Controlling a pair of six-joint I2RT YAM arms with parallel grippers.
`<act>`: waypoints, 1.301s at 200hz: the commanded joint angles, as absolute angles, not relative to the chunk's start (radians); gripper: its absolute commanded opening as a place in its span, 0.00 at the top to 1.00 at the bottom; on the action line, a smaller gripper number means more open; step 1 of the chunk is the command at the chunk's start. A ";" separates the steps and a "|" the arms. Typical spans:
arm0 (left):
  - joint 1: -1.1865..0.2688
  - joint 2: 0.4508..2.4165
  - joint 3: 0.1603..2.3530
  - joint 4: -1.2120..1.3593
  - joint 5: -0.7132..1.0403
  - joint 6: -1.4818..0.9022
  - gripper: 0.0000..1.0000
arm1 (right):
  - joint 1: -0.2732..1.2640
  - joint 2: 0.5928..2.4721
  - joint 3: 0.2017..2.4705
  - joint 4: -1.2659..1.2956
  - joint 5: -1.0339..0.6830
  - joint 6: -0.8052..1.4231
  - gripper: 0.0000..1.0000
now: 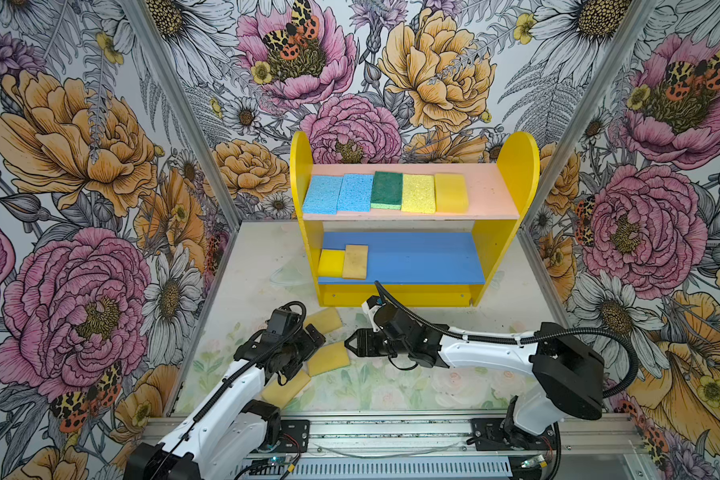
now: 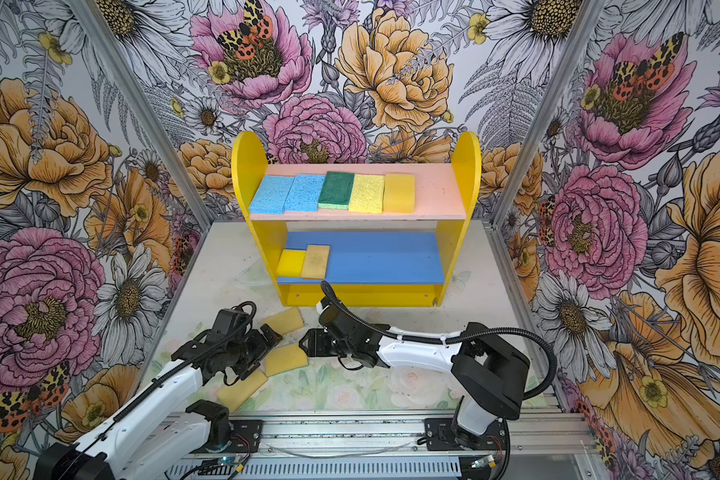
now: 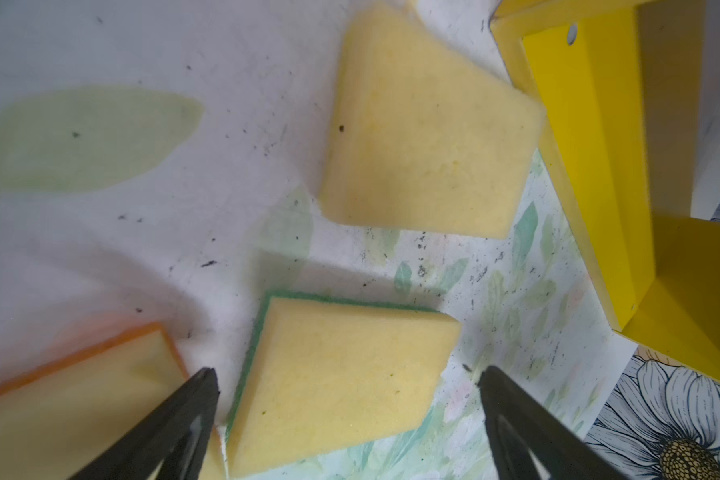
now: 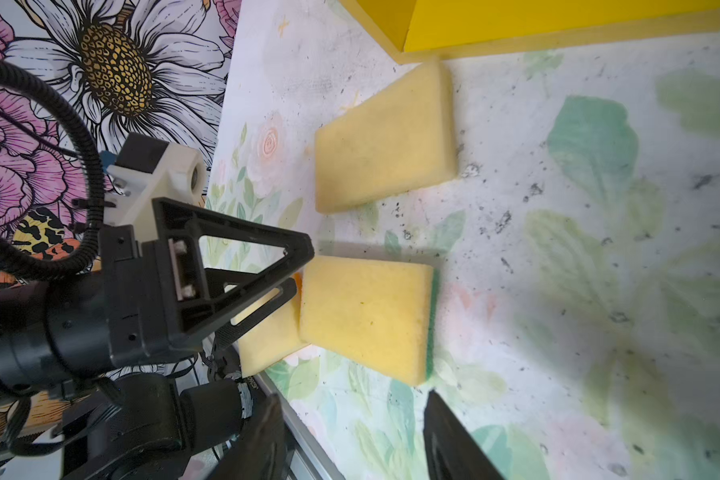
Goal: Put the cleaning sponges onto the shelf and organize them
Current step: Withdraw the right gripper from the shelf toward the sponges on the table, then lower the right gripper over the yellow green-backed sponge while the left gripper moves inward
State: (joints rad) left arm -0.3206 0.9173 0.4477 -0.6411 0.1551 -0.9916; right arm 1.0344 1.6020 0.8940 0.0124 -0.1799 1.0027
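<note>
The shelf [image 1: 516, 174] stands at the back. Its pink upper board [image 1: 487, 195] carries two light blue, one dark green, one pale yellow and one tan-yellow sponge. On the blue lower board [image 1: 425, 257] lie a bright yellow sponge [image 1: 331, 262] and a tan one [image 1: 355, 262]. Three tan-yellow sponges lie on the table in front: one near the shelf foot [image 1: 324, 320], a green-backed middle one [image 1: 329, 359] [image 3: 350, 353] [image 4: 366, 320], one nearest the rail [image 1: 285, 388]. My left gripper [image 1: 314, 348] [image 3: 347, 380] hangs open over the middle sponge. My right gripper [image 1: 348, 343] [image 4: 352, 405] is part open and empty beside it.
Floral walls with metal corner posts [image 1: 208, 166] close in the table on three sides. An aluminium rail [image 1: 391, 432] carrying both arm bases runs along the front edge. The two grippers face each other closely across the middle sponge.
</note>
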 commanded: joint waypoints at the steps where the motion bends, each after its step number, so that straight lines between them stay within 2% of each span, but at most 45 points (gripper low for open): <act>1: -0.363 0.966 0.436 -0.539 0.117 -1.010 0.01 | 1.025 1.580 0.859 0.040 -0.176 1.011 0.45; 63: -0.532 1.184 0.489 -0.365 0.111 -1.071 0.01 | 0.988 1.430 0.732 0.005 -0.132 1.039 0.44; 100: -0.842 1.343 0.560 -0.227 0.100 -1.195 0.01 | 0.936 1.261 0.597 -0.047 -0.099 1.099 0.44; 120: -0.918 1.401 0.585 -0.188 0.116 -1.213 0.01 | 0.920 1.173 0.545 -0.088 -0.079 1.122 0.44; 161: -0.858 1.321 0.551 -0.216 0.113 -1.159 0.01 | 0.920 1.057 0.498 -0.182 -0.053 1.164 0.44; 194: -0.769 1.294 0.569 -0.200 0.178 -1.049 0.01 | 0.925 1.048 0.469 -0.199 -0.068 1.208 0.44; 230: -0.706 1.380 0.555 0.016 0.289 -1.008 0.01 | 0.942 1.151 0.475 -0.196 -0.103 1.221 0.43; 260: -0.735 1.500 0.597 0.115 0.332 -0.995 0.01 | 0.936 1.202 0.477 -0.179 -0.097 1.211 0.41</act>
